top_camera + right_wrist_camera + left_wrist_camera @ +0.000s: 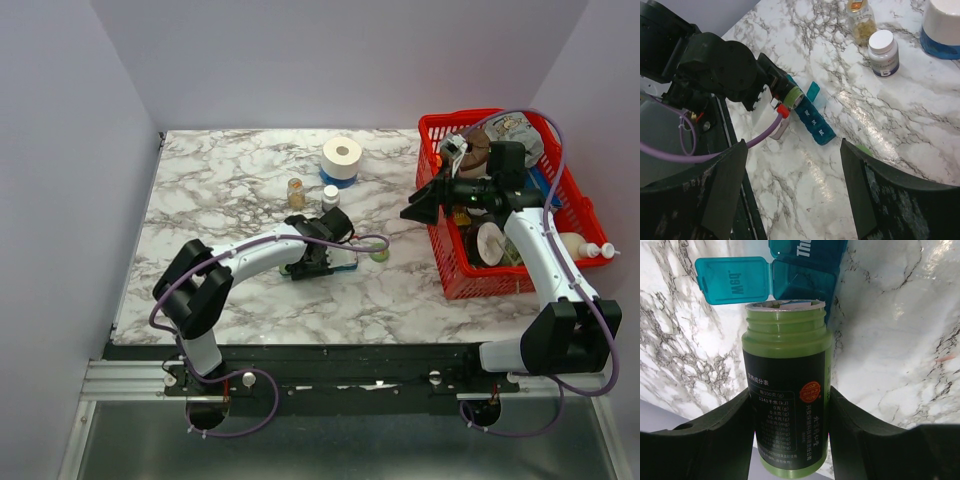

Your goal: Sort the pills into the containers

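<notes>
Pouring looks like the job going on. Left gripper (788, 412) is squeezing a round green plastic bottle with a black label (786, 355) between its two black fingers. The bottle is lying tipped over with no cap on. Its open mouth is pointing at the long teal-blue plastic pill organizer (805, 277).

The organizer is sitting near the middle of the white marble table (230, 180), just past the bottle mouth. One small teal lid (732, 280) marked Wed is standing open, a little to the left of the mouth in the left wrist view. The open box beside that lid is hiding right behind the bottle rim, very close or touching; I cannot tell which. The strip seems to be running left to right, and the bottle is meeting it at a slant from the left end.

Yellow pills are showing in the clear jar at the back.

Right gripper (792, 150) is hanging wide open and holding nothing, well apart on the right by the red mesh basket (470, 270). So the left arm is much nearer. I think the mouth needs to be sitting over the open box before the bottle is tipping more, or pills may be rolling onto the table.
</notes>
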Action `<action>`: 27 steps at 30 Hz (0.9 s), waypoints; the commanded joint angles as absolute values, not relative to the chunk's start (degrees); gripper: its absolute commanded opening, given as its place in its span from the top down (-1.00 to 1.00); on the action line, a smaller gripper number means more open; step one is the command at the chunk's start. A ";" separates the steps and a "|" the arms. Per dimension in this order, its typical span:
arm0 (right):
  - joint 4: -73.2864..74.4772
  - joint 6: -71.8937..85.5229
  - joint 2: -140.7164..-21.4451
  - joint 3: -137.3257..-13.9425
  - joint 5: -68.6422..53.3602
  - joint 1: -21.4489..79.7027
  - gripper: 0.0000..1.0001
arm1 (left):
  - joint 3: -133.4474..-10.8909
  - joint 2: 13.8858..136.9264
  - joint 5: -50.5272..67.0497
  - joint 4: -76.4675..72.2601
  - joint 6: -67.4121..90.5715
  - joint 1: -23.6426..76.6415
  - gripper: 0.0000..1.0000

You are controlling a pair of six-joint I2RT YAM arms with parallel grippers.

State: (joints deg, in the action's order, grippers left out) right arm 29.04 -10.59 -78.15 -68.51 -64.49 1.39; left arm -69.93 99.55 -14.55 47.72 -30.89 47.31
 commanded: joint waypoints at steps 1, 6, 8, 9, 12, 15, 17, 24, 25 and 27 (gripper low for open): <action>29.79 -11.69 -76.82 -69.70 -66.80 0.79 -0.68 | -72.25 100.63 -19.07 50.36 -31.73 48.08 1.00; 29.79 -11.69 -76.82 -69.70 -66.97 0.62 -0.68 | -73.30 101.69 -20.48 51.59 -32.34 48.87 1.00; 29.79 -11.60 -76.82 -69.70 -67.06 0.61 -0.68 | -73.56 102.04 -20.30 51.85 -32.43 49.04 1.00; 29.79 -11.69 -76.82 -69.70 -67.06 0.53 -0.68 | -73.74 102.13 -20.30 51.94 -32.52 49.04 1.00; 29.80 -11.69 -76.73 -69.61 -67.06 0.44 -0.68 | -74.00 102.57 -20.92 52.12 -32.61 49.30 1.00; 29.79 -11.60 -76.82 -69.61 -67.32 0.35 -0.68 | -74.61 103.18 -22.32 52.56 -32.96 49.92 1.00; 29.79 -11.60 -76.90 -69.61 -67.41 0.26 -0.68 | -74.88 103.62 -23.11 52.82 -33.13 50.36 1.00; 29.79 -11.60 -76.90 -69.61 -67.59 0.26 -0.68 | -73.92 103.71 -25.22 52.03 -33.31 51.68 1.00; 29.79 -11.60 -76.90 -69.61 -67.59 0.26 -0.68 | -73.92 103.54 -25.22 52.12 -33.22 51.77 1.00; 29.79 -11.60 -76.82 -69.61 -67.68 0.26 -0.68 | -73.83 103.45 -25.75 52.21 -33.31 52.29 1.00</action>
